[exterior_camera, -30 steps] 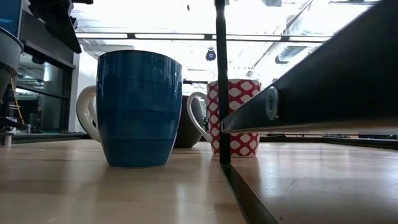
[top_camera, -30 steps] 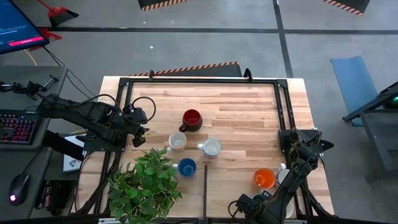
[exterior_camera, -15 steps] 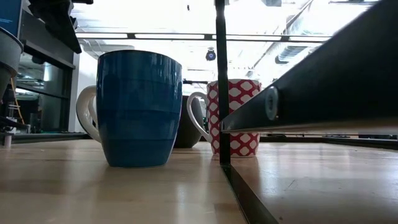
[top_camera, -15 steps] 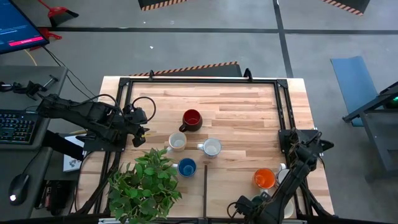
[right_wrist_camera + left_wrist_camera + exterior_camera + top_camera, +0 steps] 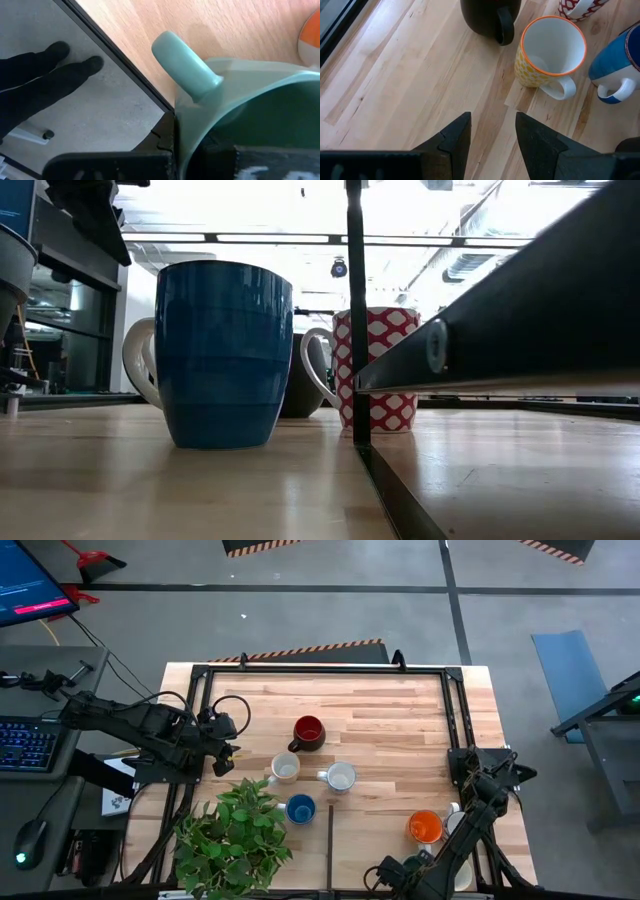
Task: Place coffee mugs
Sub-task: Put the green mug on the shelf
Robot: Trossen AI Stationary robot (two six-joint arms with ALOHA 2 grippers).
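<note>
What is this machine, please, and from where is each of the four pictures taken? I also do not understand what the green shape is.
It is a robot with two dark arms at a wooden table. One picture looks down from above, one looks level along the tabletop, and one comes from each wrist. On the table stand a dark red mug, two pale mugs, a blue mug, an orange mug and a potted plant. The left gripper hangs open over bare wood. The right gripper, at the near edge, is closed on a green mug.
</note>
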